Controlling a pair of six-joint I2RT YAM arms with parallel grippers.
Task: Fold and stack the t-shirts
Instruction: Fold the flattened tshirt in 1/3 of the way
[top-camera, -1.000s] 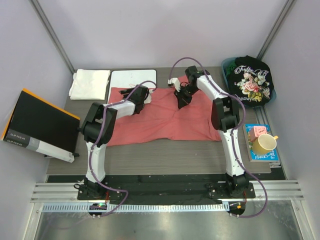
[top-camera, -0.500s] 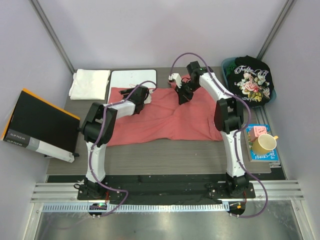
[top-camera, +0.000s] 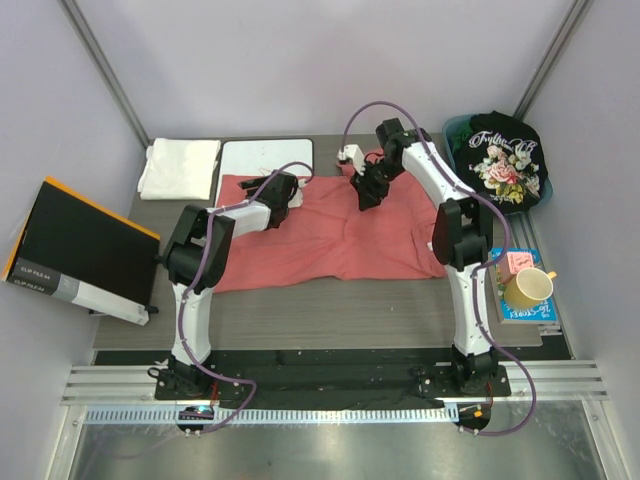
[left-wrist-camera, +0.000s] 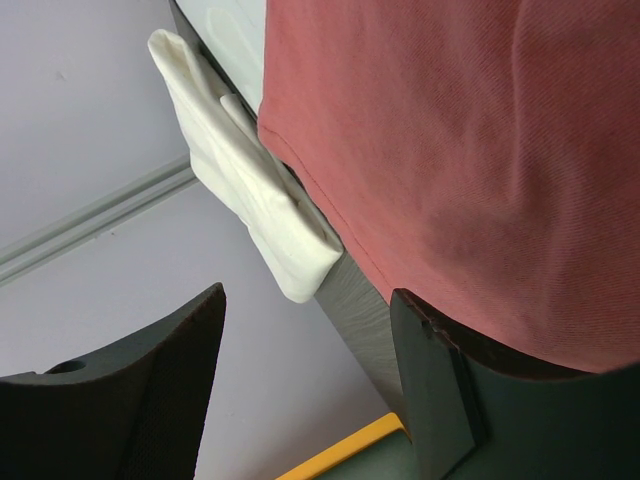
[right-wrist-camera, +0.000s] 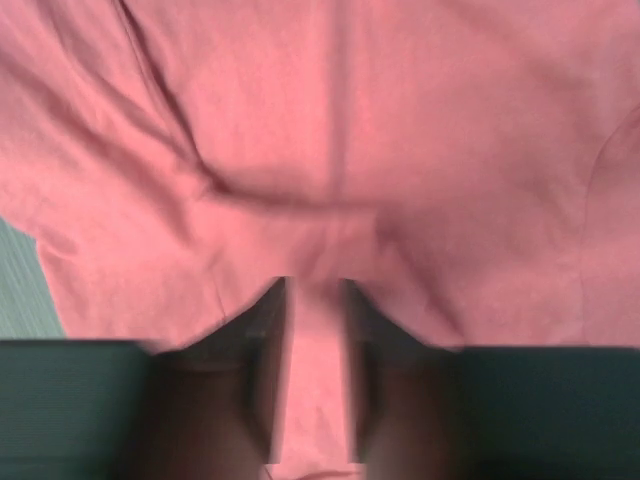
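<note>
The salmon-red t-shirt (top-camera: 330, 235) lies spread and wrinkled across the middle of the table. My right gripper (top-camera: 366, 193) is raised over its back middle part. In the right wrist view (right-wrist-camera: 315, 330) the jaws stand slightly open, with puckered red cloth (right-wrist-camera: 330, 120) showing in the narrow gap. My left gripper (top-camera: 262, 187) is open at the shirt's back left corner; in its wrist view (left-wrist-camera: 310, 370) the red hem (left-wrist-camera: 480, 150) lies against the right finger (left-wrist-camera: 435, 390). The folded white t-shirt (top-camera: 180, 167) (left-wrist-camera: 250, 190) sits at the back left. The black floral t-shirt (top-camera: 503, 160) fills a teal basket (top-camera: 455, 135).
A white whiteboard (top-camera: 265, 158) lies between the white shirt and the red one. A black and orange box (top-camera: 80, 250) leans off the table's left edge. A yellow mug (top-camera: 528, 288) and a pink block (top-camera: 517, 262) rest on a book (top-camera: 520, 312) at the right.
My right gripper moved a little upward, and its jaws have parted from shut. The left arm has not moved.
</note>
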